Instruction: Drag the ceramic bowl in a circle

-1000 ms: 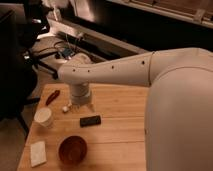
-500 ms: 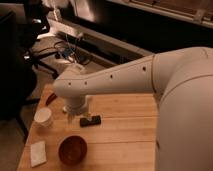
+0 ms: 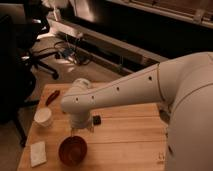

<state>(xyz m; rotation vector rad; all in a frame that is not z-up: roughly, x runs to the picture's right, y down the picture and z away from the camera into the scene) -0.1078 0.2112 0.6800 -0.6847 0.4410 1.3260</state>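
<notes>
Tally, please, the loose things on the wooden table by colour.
White: 3, the cup, the flat pad and a small thing mostly hidden behind the arm
Reddish-brown: 1, the ceramic bowl
Red: 1, the handled object
Black: 1, the small block
Total: 6
The gripper is by the ceramic bowl's far rim.

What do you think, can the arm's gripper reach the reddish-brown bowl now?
Probably yes: the gripper hangs above the far rim of the ceramic bowl, nothing between them; the white cup stands off to the side.

a white arm (image 3: 131, 89) holds its jaws over the reddish-brown bowl (image 3: 73, 151).
</notes>
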